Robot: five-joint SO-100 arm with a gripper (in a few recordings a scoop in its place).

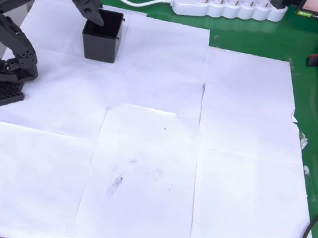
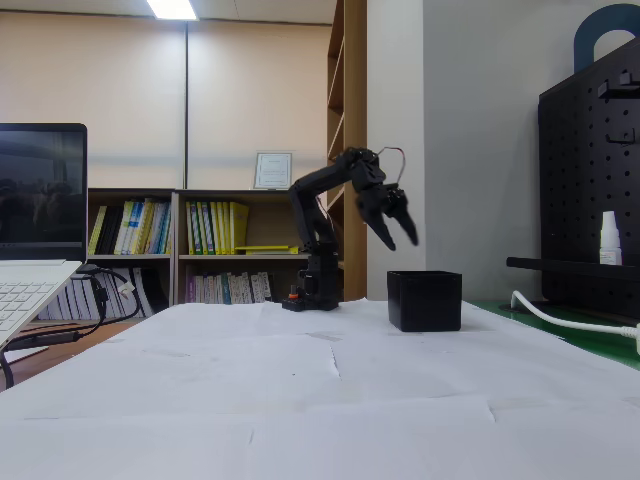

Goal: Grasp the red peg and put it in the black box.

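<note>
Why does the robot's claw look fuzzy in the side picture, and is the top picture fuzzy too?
In the fixed view the gripper is smeared, likely motion blur, while the box below looks sharp; a ceiling lamp glares white. In the overhead view the light is even, shadows on the paper are faint, and the gripper shows only slight softness.

Black box (image 1: 101, 43), black arm (image 1: 9, 20), white paper sheets (image 1: 141, 153), green table (image 1: 316, 200)
</note>
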